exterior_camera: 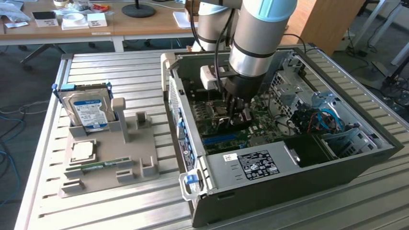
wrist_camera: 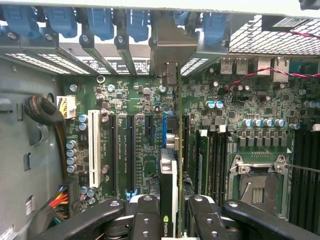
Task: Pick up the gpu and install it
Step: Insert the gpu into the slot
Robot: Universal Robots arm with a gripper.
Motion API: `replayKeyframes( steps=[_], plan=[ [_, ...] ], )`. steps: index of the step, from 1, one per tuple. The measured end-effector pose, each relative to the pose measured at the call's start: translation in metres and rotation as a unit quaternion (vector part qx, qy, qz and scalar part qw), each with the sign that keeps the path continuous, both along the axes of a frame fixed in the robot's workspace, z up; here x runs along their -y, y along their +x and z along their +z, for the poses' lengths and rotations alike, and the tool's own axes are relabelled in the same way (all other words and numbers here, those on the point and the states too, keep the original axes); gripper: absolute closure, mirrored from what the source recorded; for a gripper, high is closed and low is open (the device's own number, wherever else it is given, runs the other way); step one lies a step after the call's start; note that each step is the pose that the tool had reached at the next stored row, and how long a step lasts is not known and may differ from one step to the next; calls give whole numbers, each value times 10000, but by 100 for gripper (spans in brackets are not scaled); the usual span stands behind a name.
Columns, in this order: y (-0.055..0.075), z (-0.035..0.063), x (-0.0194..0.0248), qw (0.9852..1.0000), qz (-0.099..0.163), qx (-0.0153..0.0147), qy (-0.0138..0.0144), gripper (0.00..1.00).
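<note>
pincer gripping gpu, green logo sticker

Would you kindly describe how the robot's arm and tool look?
The arm is a silver tube with pale blue-grey joint covers and a black band; black cables run down it past a white box. The tool is black, with bolted linkage fingers.
</note>
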State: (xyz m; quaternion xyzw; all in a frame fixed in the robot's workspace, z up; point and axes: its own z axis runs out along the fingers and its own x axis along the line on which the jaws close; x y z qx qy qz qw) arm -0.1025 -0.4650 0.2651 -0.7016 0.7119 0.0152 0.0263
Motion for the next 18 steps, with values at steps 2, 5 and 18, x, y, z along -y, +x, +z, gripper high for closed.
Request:
replayKeyframes(
  steps=[2,5,18],
  plan=[
    [-1,-10,0,10000,0,0,-1,74],
    [-8,-14,0,10000,-1,0,-1,74],
    [-16,-18,-1,10000,0,0,0,74]
  ],
)
